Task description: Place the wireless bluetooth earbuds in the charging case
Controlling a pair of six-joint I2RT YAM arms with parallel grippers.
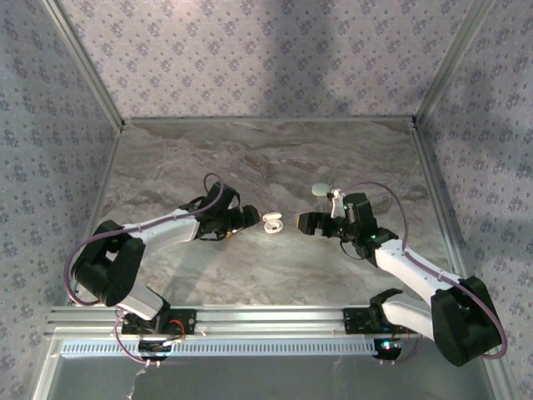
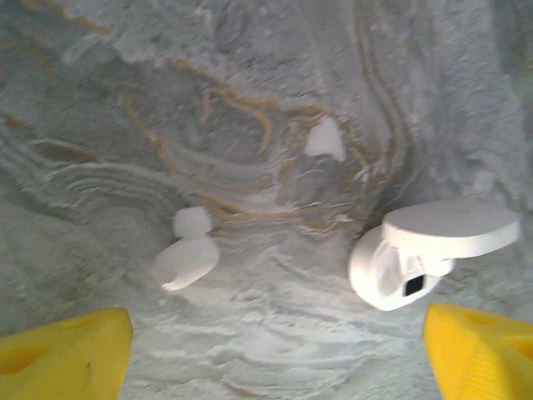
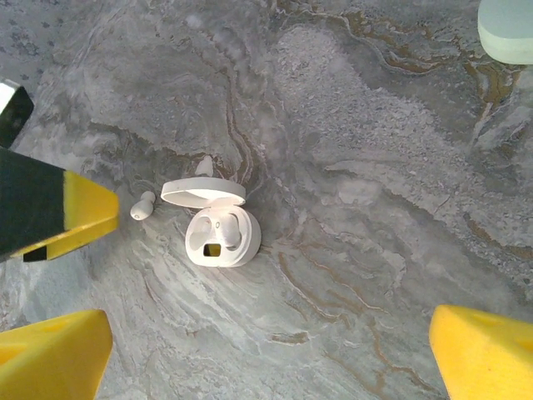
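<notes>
Two wide-open, empty claws, left claw (image 1: 249, 218) and right claw (image 1: 301, 222), flank the open charging case (image 1: 272, 223); one earbud (image 3: 141, 206) lies just left of it.

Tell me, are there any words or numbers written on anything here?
None: no word, number or sign can be read anywhere.
The open white charging case is plain; its small dark square is too small to show any mark.
The loose earbud and the pale green case are plain too.
The marbled table has only veins.
</notes>
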